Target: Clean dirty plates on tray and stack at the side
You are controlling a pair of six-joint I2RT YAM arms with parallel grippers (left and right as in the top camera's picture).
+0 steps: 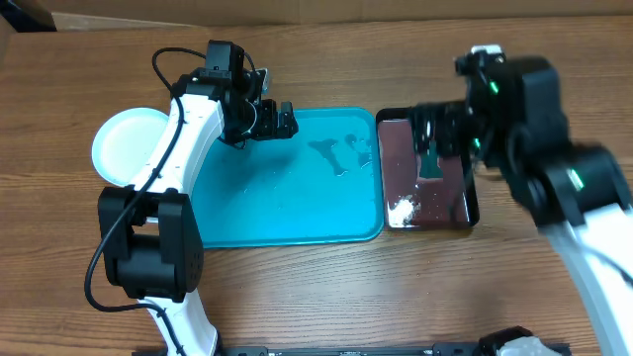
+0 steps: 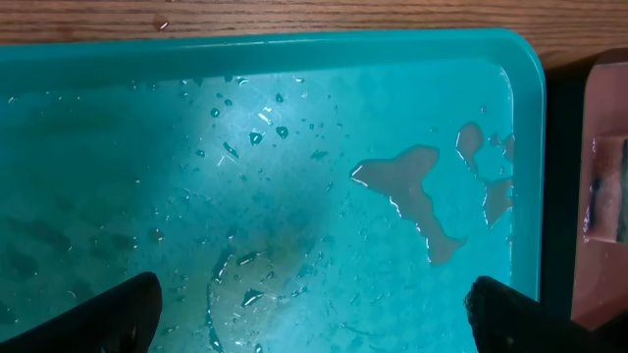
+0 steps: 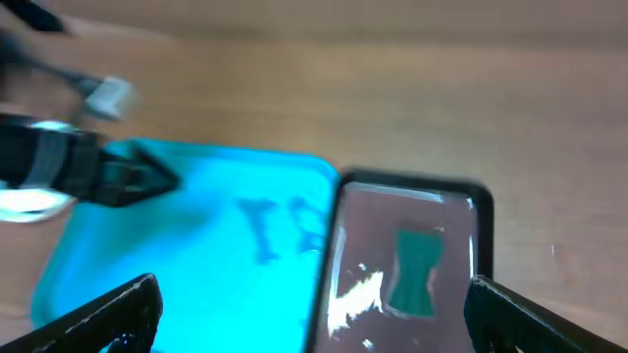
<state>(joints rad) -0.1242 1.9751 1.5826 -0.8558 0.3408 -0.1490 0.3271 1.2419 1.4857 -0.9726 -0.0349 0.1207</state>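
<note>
The turquoise tray [image 1: 287, 213] lies mid-table, holding no plates, only water puddles [image 2: 417, 191]. A round pale plate [image 1: 124, 143] sits on the table left of the tray, partly behind my left arm; I cannot tell whether other plates lie beneath it. My left gripper [image 1: 282, 121] hovers over the tray's back part, open and empty [image 2: 314, 319]. My right gripper [image 1: 435, 133] is blurred, open and empty above the black tray [image 3: 314, 314]. The turquoise tray also shows in the right wrist view [image 3: 196, 255].
A smaller black tray [image 1: 470, 213] stands right of the turquoise one, holding a green sponge [image 1: 432, 163]. The sponge [image 3: 417, 270] and black tray rim [image 3: 412, 181] also show in the right wrist view. Bare wood surrounds both trays.
</note>
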